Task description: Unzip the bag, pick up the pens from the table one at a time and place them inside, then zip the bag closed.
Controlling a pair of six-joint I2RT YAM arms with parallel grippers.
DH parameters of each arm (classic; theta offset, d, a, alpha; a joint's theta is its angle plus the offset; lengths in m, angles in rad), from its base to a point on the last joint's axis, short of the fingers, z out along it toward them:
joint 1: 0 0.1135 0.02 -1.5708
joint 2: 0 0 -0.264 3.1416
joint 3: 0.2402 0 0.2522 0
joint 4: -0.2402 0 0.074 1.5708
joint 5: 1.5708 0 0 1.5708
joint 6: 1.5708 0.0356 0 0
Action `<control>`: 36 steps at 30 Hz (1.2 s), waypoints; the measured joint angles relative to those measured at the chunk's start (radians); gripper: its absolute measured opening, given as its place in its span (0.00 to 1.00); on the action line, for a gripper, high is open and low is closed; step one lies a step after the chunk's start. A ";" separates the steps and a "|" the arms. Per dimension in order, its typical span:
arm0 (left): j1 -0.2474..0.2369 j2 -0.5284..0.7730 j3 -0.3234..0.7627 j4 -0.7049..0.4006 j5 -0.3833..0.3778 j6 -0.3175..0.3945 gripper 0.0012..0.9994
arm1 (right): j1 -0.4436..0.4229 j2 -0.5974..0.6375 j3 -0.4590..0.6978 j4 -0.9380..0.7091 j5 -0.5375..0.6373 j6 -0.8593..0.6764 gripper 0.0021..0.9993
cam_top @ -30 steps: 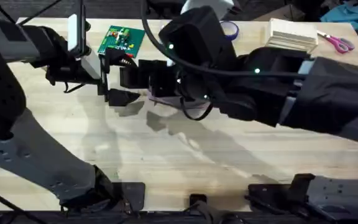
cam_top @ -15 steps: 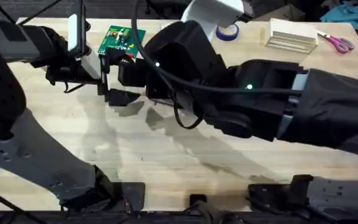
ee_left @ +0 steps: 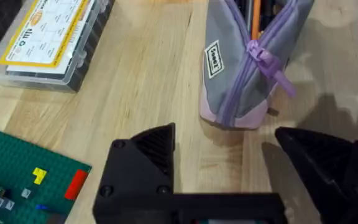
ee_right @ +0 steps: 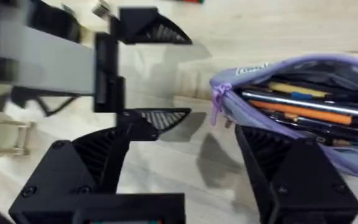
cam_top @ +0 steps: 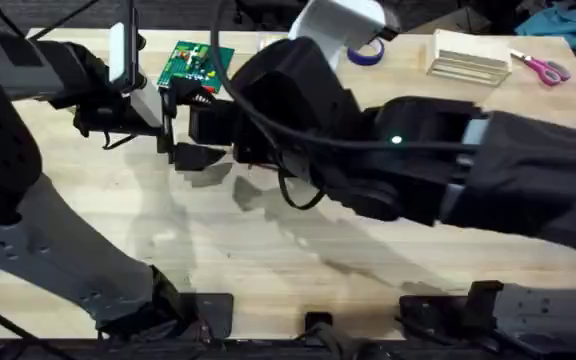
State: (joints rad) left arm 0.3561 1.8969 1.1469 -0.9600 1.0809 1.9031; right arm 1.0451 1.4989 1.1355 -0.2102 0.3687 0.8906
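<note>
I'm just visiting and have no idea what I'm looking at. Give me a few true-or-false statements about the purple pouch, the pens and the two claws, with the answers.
1. The bag is zipped shut. False: its top is open and the inside shows.
2. An orange pen lies inside the bag. True.
3. The left gripper is clamped on the bag. False: its fingers are spread, and the bag stands just beyond them, untouched.
4. The right gripper is open and holds nothing. True.
5. The zipper pull is purple. True.
6. The clear box with a yellow label sits on top of the bag. False: it lies on the table, apart from the bag.
</note>
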 joint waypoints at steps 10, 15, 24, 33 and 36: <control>0.000 0.000 0.000 0.000 0.000 0.000 0.99 | -0.001 0.131 -0.001 0.180 -0.007 0.047 1.00; 0.000 0.000 0.000 0.000 0.000 0.000 0.99 | -0.011 0.175 -0.001 0.226 -0.007 0.049 1.00; 0.000 0.000 0.000 0.000 0.000 0.000 0.99 | -0.046 0.225 -0.001 0.236 -0.008 0.053 1.00; 0.000 0.000 0.000 0.000 0.000 0.000 0.99 | -0.061 0.283 -0.001 0.241 -0.006 0.071 0.97; 0.000 0.000 0.000 0.000 0.000 0.000 0.99 | -0.061 0.288 -0.001 0.238 0.004 0.074 0.84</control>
State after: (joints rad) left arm 0.3561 1.8969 1.1469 -0.9600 1.0809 1.9031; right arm 0.9839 1.7874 1.1343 0.0276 0.3723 0.9650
